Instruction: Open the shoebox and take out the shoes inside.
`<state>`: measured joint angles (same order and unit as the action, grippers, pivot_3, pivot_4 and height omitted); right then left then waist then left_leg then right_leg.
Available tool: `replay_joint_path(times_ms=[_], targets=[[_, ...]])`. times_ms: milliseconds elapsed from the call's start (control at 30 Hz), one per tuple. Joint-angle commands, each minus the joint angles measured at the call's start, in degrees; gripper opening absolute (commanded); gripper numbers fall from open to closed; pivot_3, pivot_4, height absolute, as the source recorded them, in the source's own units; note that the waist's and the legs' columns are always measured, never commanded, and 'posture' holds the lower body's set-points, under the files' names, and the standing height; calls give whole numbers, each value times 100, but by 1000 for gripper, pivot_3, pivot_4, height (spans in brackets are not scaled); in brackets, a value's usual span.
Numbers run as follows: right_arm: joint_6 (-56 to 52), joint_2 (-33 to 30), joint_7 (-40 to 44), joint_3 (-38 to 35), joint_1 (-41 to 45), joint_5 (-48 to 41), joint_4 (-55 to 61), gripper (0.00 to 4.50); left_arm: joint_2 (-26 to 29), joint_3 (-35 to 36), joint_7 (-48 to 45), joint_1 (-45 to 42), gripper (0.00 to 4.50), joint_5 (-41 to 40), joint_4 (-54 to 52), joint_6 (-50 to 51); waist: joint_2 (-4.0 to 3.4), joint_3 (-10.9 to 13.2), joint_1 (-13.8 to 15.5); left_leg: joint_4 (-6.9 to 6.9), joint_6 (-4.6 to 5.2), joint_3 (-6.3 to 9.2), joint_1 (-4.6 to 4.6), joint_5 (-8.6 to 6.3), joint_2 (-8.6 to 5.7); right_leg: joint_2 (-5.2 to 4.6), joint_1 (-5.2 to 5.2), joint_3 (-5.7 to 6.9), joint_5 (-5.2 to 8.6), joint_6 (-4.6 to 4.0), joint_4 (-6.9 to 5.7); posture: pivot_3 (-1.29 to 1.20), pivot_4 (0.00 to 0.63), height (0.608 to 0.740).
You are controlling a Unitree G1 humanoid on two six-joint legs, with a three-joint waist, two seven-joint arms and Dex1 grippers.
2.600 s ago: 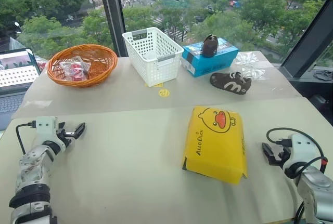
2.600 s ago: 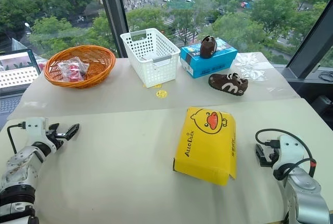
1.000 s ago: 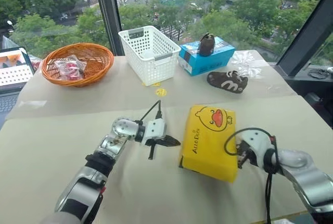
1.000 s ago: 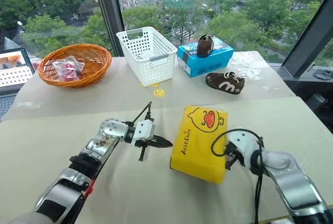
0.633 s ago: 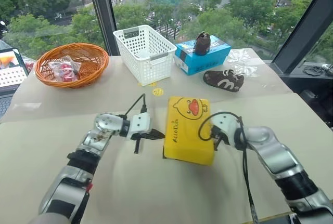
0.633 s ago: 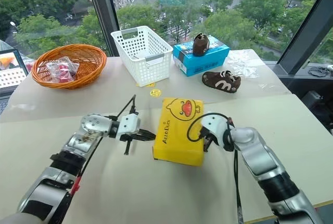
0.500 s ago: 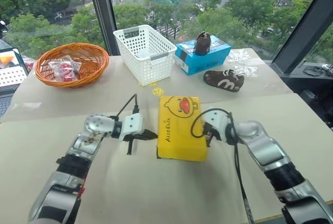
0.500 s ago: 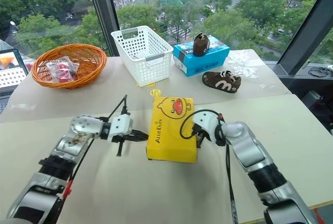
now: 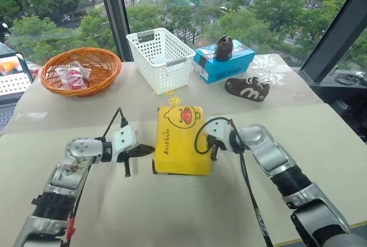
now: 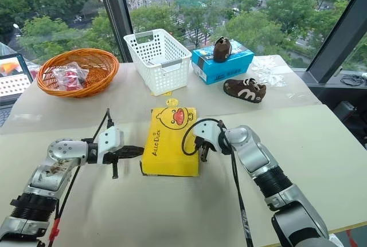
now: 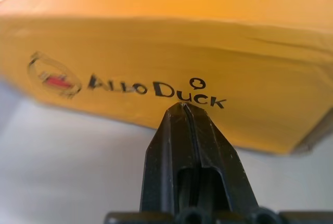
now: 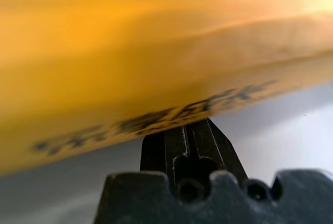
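Note:
The yellow shoebox (image 9: 180, 141) lies flat on the near part of the table with its duck-face lid closed. The shoes are hidden inside it. My left gripper (image 9: 150, 149) is shut and points at the box's left long side; in the left wrist view its tip (image 11: 183, 107) sits just off the "AlloDuck" lettering on that side (image 11: 156, 57). My right gripper (image 9: 211, 147) is shut too, its tip (image 12: 193, 126) up against the box's right long side (image 12: 156, 78). Neither gripper holds anything.
At the back stand an orange wicker basket (image 9: 80, 69) with packets, a white plastic basket (image 9: 162, 58) and a blue box (image 9: 225, 62) with a brown shoe (image 9: 223, 46) on it. Another brown shoe (image 9: 246, 88) lies beside it. A laptop (image 9: 11, 81) sits far left.
The shoebox has slid to the left and turned straighter with the right gripper against its side. The left gripper has moved in from the far left to beside it. Both have shut.

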<state>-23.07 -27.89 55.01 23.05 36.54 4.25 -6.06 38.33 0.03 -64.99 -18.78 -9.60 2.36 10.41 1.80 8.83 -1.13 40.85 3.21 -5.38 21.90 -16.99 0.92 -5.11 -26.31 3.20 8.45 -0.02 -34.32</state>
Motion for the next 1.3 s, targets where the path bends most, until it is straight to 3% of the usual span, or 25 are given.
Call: replay_joint_path(times_ms=[33, 267, 400, 533, 800, 967, 1200, 1300], targets=[[-110, -160, 213, -277, -172, -334, 908, 32, 240, 305, 118, 195, 0, -89, 74, -209, -1, 1, -2, -3, -2, 1, 3, 1, 0, 0, -4, 0, 1, -4, -3, 0, 150, 731], [-1261, -957, 265, -1328, -888, -1088, 2652, 32, 867, 1215, -235, 1348, 0, -987, -607, 572, -5, 3, 45, -3, -28, 3, 43, 13, -6, -23, -35, 26, 0, -7, 12, 0, 150, 731], [-1592, -1168, 144, -1683, -1065, -1353, 2949, 32, 1262, 1675, -652, 2169, 0, -1373, -927, 704, -7, 5, 45, -3, 3, 8, 41, -13, -7, -30, -28, 39, 6, -5, 24, 0, 150, 731], [-1418, -1286, 107, -1544, -1201, -1319, 2727, 32, 1499, 2100, -773, 2421, 0, -1735, -1024, 949, -11, 10, 78, -4, -6, 15, 40, -10, -4, -29, -31, 45, 30, -29, 20, 0, 150, 731], [-641, -1078, 152, -743, -1002, -923, 1719, 32, 1420, 2203, -489, 2349, 0, -2083, -1396, 1280, -16, 14, 111, -2, -16, 22, 23, 1, -1, -21, -13, 50, 45, -12, 13, 0, 150, 731], [-466, -370, 74, -278, -569, -853, 1344, 32, 1332, 2025, -305, 2283, 0, -2046, -1475, 1315, -16, 15, 57, -3, -16, 18, 25, 1, 0, -15, -13, 47, 8, -34, 15, 0, 150, 731], [-1166, 20, 223, -866, -153, -1771, 1976, 32, 1343, 1926, -170, 2190, 0, -2005, -1498, 1276, -20, 19, 49, -4, -22, 24, 30, 5, -1, -16, -16, 52, 4, -27, 13, 0, 150, 731], [-1214, 181, 329, -899, 240, -2014, 1738, 32, 1353, 1916, -155, 2216, 0, -2006, -1545, 1277, -21, 19, 47, -4, -22, 24, 25, 4, 0, -15, -11, 54, 4, -27, 14, 0, 150, 731]])
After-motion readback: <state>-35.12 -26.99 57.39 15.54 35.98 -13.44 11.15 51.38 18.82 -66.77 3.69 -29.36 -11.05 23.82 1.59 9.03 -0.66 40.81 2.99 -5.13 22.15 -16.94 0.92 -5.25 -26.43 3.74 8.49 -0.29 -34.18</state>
